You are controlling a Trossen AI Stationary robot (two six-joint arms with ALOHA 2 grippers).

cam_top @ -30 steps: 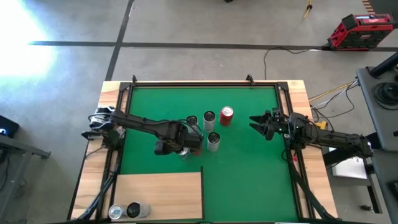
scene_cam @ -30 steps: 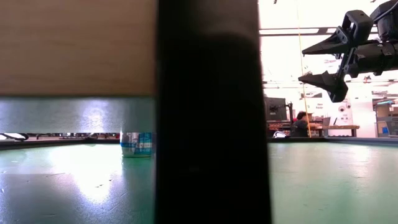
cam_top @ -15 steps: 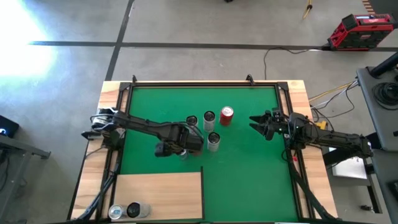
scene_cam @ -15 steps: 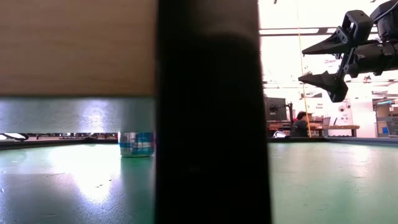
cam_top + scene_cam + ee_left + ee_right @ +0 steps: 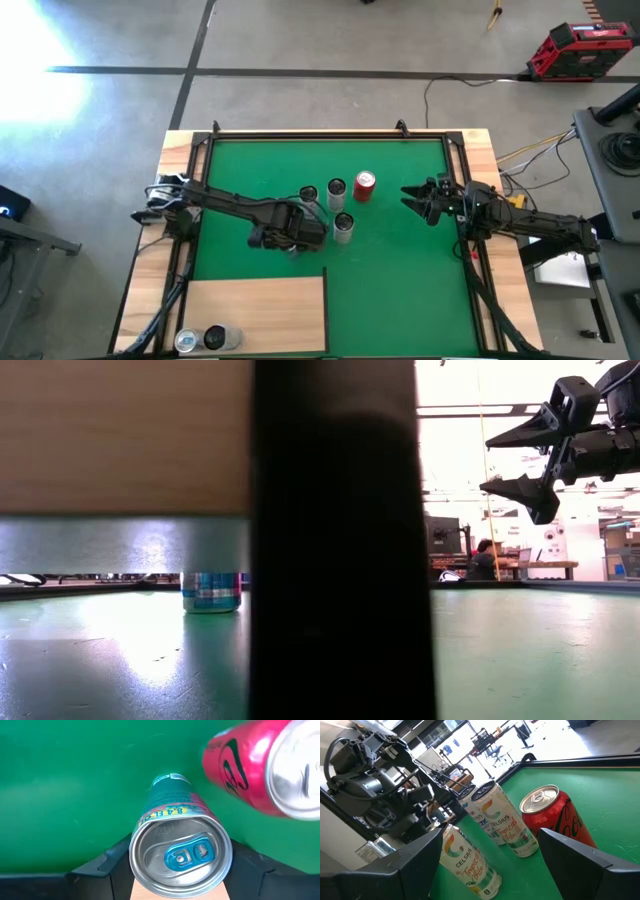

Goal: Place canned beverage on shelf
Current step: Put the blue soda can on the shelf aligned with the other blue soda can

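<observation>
Green mat point(image 5: 390, 290): left jaws point(image 5: 177, 875) clench teal can point(image 5: 175, 845); right jaws point(image 5: 412, 200) parted, empty.

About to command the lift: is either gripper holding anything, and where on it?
The left gripper is shut on the teal can, fingers at its sides near the top rim. The right gripper holds nothing.
</observation>
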